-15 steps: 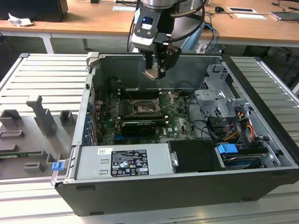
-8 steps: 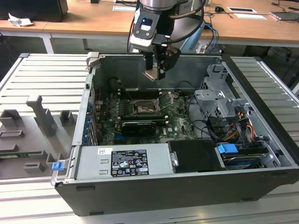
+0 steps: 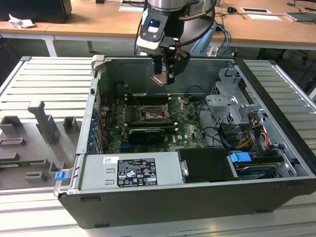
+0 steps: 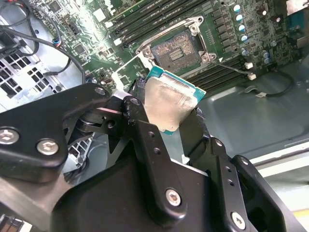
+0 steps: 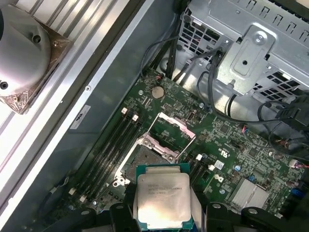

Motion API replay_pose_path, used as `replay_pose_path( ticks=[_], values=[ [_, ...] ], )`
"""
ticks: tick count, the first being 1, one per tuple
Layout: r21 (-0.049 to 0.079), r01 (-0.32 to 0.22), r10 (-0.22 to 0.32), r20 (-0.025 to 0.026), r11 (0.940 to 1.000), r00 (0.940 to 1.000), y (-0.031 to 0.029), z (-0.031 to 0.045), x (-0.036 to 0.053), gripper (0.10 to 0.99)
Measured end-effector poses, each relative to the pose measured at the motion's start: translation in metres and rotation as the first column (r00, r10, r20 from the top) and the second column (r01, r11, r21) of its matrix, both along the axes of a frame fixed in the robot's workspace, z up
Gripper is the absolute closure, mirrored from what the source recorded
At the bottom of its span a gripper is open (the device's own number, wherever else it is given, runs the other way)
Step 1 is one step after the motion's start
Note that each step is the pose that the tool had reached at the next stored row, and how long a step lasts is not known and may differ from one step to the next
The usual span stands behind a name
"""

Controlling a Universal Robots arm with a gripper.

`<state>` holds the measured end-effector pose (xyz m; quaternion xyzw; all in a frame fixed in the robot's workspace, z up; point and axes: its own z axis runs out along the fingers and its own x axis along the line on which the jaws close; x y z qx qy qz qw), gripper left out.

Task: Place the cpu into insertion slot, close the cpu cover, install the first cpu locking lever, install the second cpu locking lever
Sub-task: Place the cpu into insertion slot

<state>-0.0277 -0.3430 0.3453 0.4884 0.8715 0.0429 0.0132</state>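
My black claw (image 4: 166,115) pinched the small flat square silvery chip (image 4: 170,102), shiny face toward me; the dark square socket (image 4: 176,49) lay below.

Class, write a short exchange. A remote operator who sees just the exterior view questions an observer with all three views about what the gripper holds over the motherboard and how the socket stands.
Operator: From the exterior view, what is that pale thing in the gripper?
Observer: In the second wrist view the gripper is shut on the cpu, gripping two opposite edges, silvery face showing.
Operator: Is the socket covered?
Observer: No. In the first wrist view the cpu cover is swung open, and the contact field of the insertion slot lies bare.
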Motion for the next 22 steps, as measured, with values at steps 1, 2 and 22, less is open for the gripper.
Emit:
replay_pose_path(
  ticks=[1, 2, 22],
  values=[
    [0.000, 0.009, -0.009, 0.0000, 1.0000, 1.0000, 0.0000, 0.0000, 0.0000, 0.561],
    [0.000, 0.022, -0.022, 0.0000, 0.9998, 0.9998, 0.0000, -0.0001, 0.0000, 0.561],
    [0.000, 0.287, -0.287, -0.0001, 0.9579, 0.9579, 0.0000, -0.0070, -0.0001, 0.561]
  ],
)
